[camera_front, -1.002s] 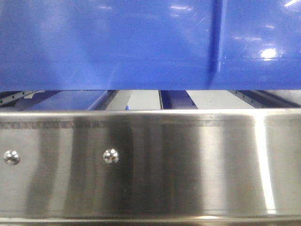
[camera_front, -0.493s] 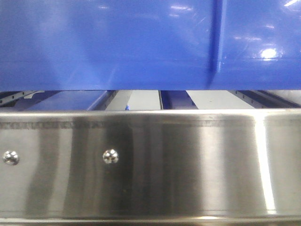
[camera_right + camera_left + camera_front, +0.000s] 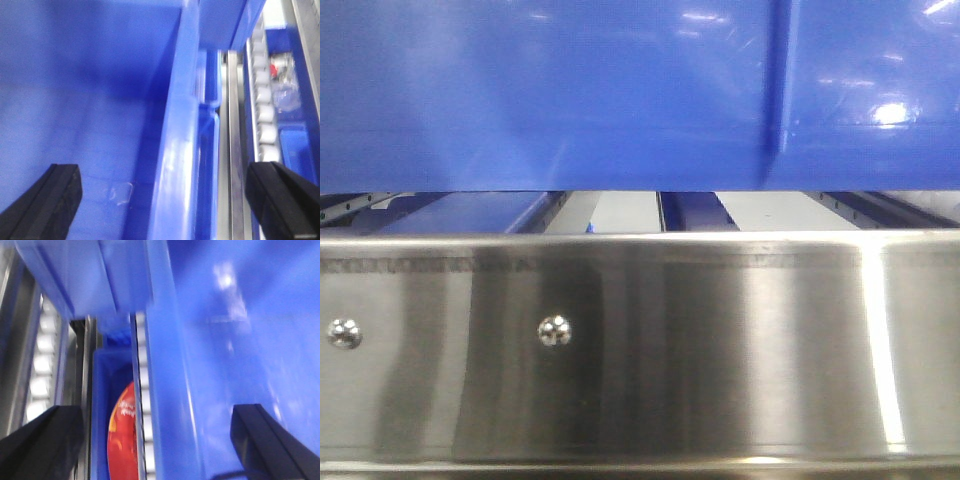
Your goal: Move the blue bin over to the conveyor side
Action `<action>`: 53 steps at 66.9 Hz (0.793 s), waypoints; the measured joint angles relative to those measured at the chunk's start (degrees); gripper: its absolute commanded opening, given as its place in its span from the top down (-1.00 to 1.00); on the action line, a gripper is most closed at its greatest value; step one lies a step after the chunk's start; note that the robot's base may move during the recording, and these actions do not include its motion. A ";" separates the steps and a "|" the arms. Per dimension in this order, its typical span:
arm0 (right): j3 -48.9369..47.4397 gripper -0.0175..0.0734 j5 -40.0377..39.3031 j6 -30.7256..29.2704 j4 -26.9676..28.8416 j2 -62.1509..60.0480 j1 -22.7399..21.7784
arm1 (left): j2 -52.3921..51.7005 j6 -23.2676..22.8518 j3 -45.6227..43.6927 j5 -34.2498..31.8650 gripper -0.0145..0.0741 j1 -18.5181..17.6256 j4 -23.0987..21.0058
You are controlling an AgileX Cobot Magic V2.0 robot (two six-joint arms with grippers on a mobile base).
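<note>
blue bin [image 3: 570, 100] lower edge above steel rail [image 3: 640, 350], narrow gap showing between

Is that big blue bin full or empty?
Seems empty: the right wrist view shows bare blue floor inside the blue bin; the rest is unseen.

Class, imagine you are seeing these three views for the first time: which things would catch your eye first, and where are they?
The glossy blue bin fills the top of the front view, above a shiny steel rail with two round screws. In the left wrist view a red-orange packet lies in another blue container, left of the bin's wall.
</note>
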 measured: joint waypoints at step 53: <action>1.45 -0.59 0.00 0.00 0.00 1.98 0.00 | 1.39 -3.21 -0.21 0.00 -0.44 -4.80 6.11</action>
